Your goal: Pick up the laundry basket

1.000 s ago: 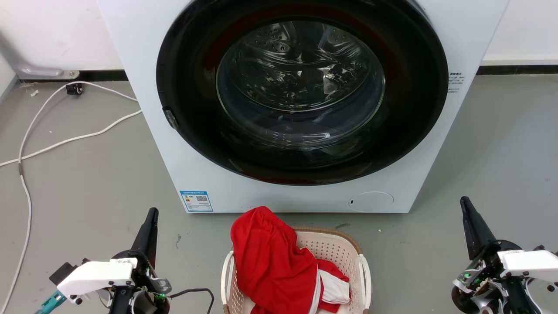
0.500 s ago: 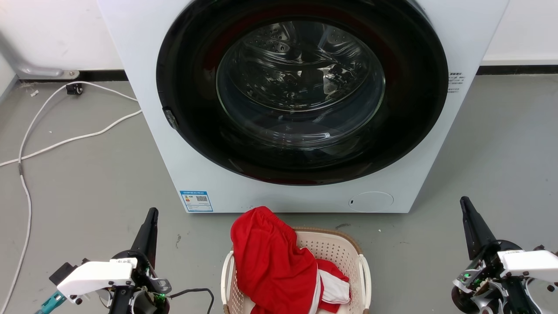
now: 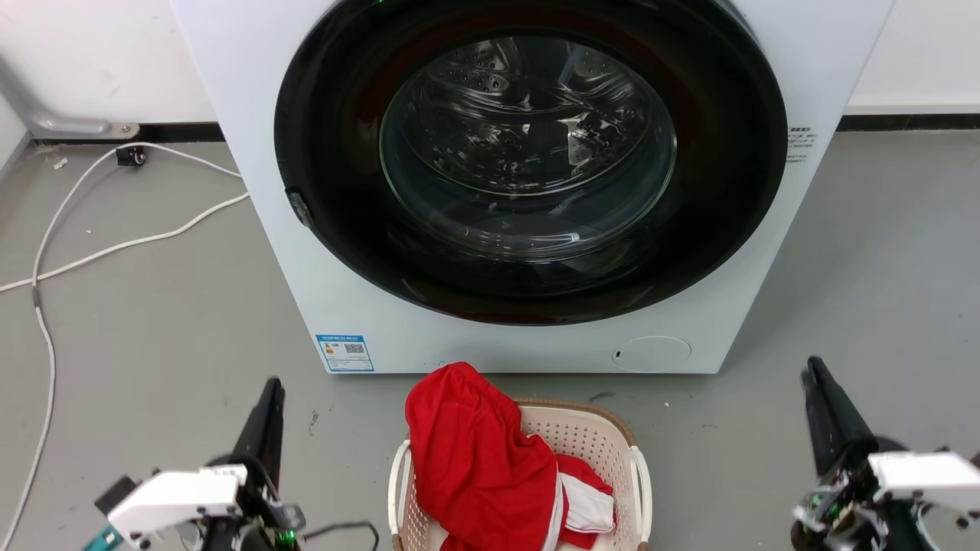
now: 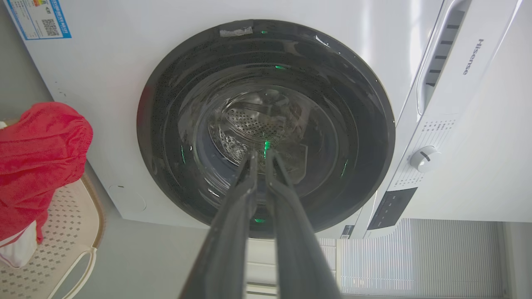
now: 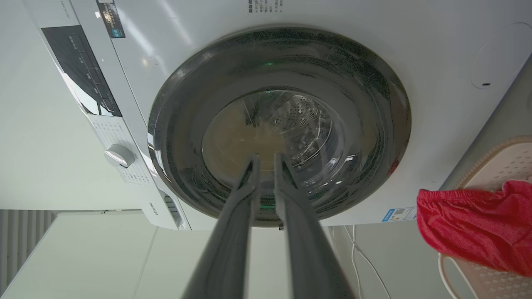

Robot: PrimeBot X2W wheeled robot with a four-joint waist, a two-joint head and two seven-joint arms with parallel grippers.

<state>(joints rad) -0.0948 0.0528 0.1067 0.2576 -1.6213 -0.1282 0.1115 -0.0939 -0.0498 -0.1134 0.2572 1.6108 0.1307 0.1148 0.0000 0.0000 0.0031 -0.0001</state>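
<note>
1. Both grippers are off the laundry basket [image 3: 612, 422]. Nothing is grasped and the pick has not begun.
2. Left gripper [image 3: 272, 386]: in the left wrist view the fingers [image 4: 232, 216] are almost together with a slim gap, and nothing is between them.
3. Right gripper [image 3: 813, 371]: same state. The right wrist view shows its fingers [image 5: 299, 216] nearly closed and empty.
4. Both pairs of fingers point at the washer [image 3: 253, 229], past the basket rather than at it.
5. Key relation: the basket sits on the floor between the two grippers. It is to the right of the left fingers, to the left of the right fingers, and mostly back from both sets of tips.
6. Its white side handles face outward, one toward each gripper: left handle [image 3: 394, 482], right handle [image 3: 645, 482].
7. The left fingers look somewhat nearer their handle than the right fingers are to theirs. Neither is close.
8. I can't call the long axis, because the near end is cut off at the bottom of the head view.
9. A red garment [image 3: 475, 451] is draped over the far-left rim and hangs close to the left handle. You risk pinching cloth on that side.
10. My read on the next move: swing both grippers inward and down to the handles, and open the fingers before they get there.
</note>
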